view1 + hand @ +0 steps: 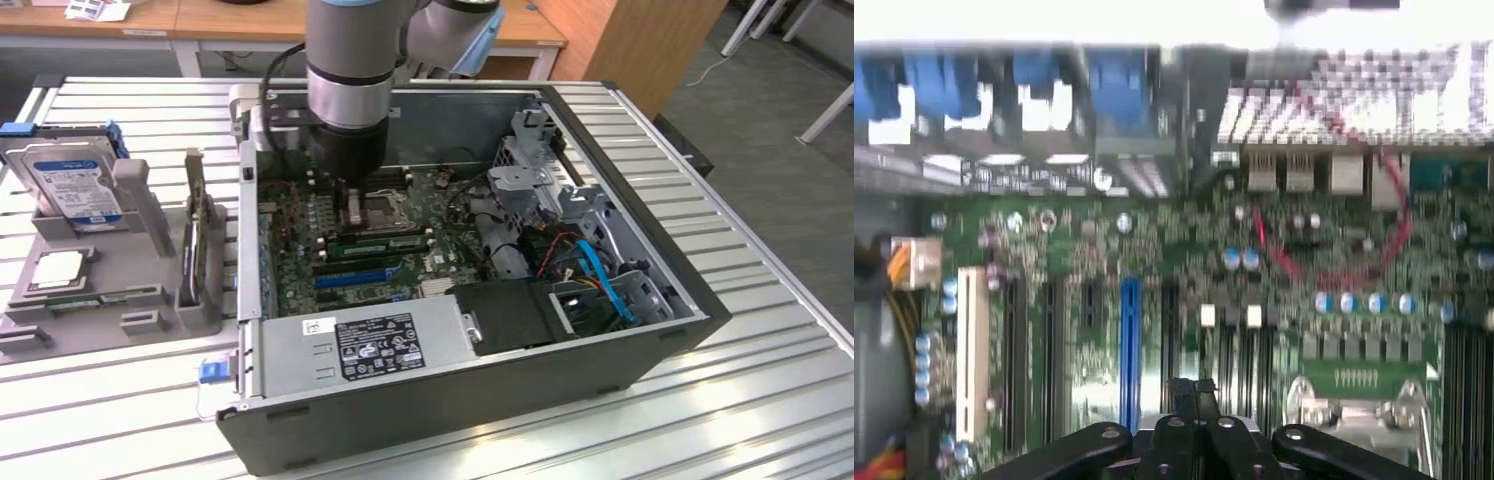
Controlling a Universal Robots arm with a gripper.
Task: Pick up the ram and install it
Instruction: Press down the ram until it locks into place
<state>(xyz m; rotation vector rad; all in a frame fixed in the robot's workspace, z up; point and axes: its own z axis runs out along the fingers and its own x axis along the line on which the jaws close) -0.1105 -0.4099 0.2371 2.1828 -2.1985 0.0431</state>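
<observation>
An open computer case (534,380) sat on the slatted metal table (747,420). At 9 o'clock from the case in the exterior view stood a grey holder (134,320), and a hard drive (70,185) stood upright in it. The arm (350,70) reached down into the case over the motherboard (300,215). The gripper (350,205) (1194,400) hung with its fingers clenched together. The ram (380,241) lay along the black slots, at 5 o'clock from the gripper; I cannot tell whether it was fully seated.
</observation>
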